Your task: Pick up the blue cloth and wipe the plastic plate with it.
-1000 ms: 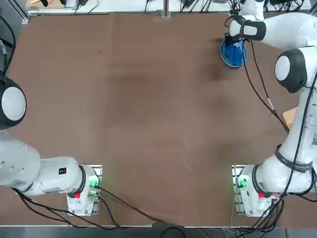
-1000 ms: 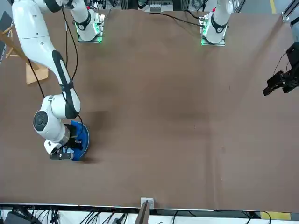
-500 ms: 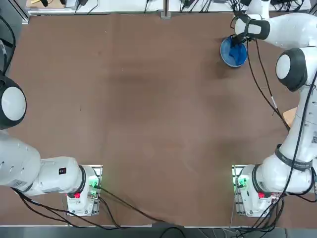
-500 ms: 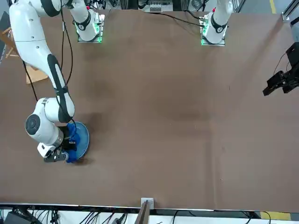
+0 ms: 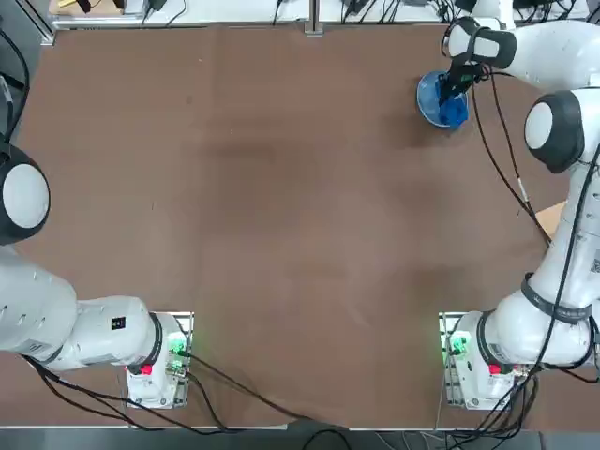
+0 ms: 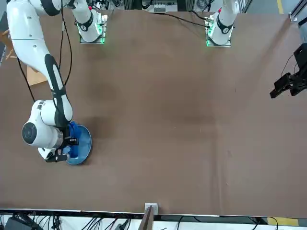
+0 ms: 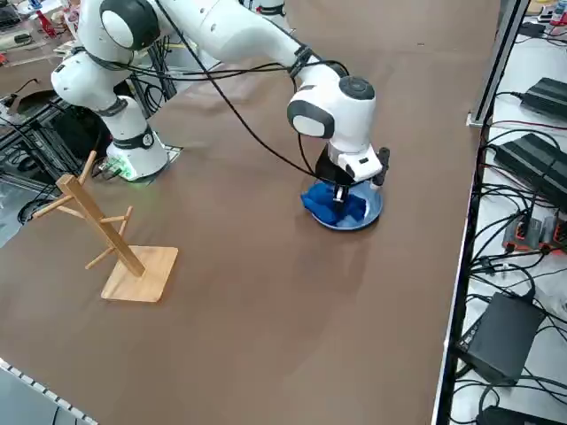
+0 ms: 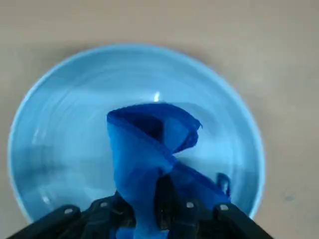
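Top view: we list the plastic plate (image 5: 433, 99) near the worktop (image 5: 281, 234) far right corner, blue cloth (image 5: 454, 109) on it.
Front view: we note the right gripper (image 6: 68, 146) above the plate.
Right side view: cloth bunched over the plate's near rim.
Right wrist view: we record the gripper clenched on the cloth, trailing into the plate.

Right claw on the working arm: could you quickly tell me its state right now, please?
Right claw: closed on the blue cloth, holding it over the plastic plate.
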Robot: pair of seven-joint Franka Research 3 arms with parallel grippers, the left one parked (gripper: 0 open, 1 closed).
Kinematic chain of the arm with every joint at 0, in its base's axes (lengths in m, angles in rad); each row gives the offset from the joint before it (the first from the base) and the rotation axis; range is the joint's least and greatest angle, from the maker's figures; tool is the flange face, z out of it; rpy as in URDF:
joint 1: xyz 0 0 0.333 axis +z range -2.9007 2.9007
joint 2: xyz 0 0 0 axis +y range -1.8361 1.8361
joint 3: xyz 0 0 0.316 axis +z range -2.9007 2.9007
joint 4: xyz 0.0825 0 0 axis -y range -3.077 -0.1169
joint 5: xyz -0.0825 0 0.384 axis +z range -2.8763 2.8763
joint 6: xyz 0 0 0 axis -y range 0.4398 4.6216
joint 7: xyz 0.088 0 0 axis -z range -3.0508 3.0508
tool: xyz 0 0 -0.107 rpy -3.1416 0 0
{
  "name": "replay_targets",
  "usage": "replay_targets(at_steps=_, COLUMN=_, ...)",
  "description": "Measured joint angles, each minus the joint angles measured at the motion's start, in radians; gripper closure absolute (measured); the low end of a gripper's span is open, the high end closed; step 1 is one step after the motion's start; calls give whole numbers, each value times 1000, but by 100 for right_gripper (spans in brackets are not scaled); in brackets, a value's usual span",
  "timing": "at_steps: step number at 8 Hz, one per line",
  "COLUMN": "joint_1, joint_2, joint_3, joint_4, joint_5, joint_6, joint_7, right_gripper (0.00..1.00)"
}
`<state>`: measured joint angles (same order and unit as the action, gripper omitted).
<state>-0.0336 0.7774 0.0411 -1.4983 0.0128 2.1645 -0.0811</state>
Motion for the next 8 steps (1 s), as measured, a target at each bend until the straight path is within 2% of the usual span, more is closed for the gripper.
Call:
replay_targets(at_steps=4, joint_1=76, joint_2=3, joint_3=-20, joint_4=11, joint_5=88, joint_6=-6, joint_7=51, right_gripper=85)
replay_targets(at_steps=8, joint_1=48, joint_2=73, joint_3=-30, joint_4=143, joint_5=89, joint_6=18, joint_7=-37, right_gripper=85)
